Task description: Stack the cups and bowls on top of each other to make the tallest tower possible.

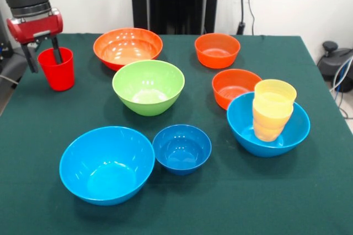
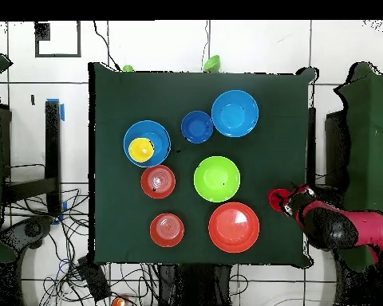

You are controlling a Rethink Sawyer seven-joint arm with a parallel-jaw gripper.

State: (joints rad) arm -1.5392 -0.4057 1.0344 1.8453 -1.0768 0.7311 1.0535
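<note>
A red cup [image 1: 59, 78] [image 2: 277, 198] stands upright near the table's edge. My gripper [image 1: 46, 65] [image 2: 289, 200] is open and straddles the cup's wall, one finger [image 1: 57, 53] inside the cup and the other outside it. A light-blue bowl [image 1: 248, 135] [image 2: 159, 132] holds a leaning stack of yellow cups [image 1: 273, 108] [image 2: 140, 149]. Standing loose are a second light-blue bowl [image 1: 106, 163] [image 2: 234, 113], a small dark blue bowl [image 1: 181, 148] [image 2: 197, 127], a green bowl [image 1: 148, 86] [image 2: 217, 178], a large orange bowl [image 1: 128, 47] [image 2: 234, 226] and two small orange bowls [image 1: 217, 50] [image 1: 236, 87].
The dark green table cloth [image 1: 220, 202] covers the whole top. Some of the bowls touch or nearly touch each other. In the overhead view the small orange bowls [image 2: 167, 229] [image 2: 158, 181] sit on the side away from the red cup.
</note>
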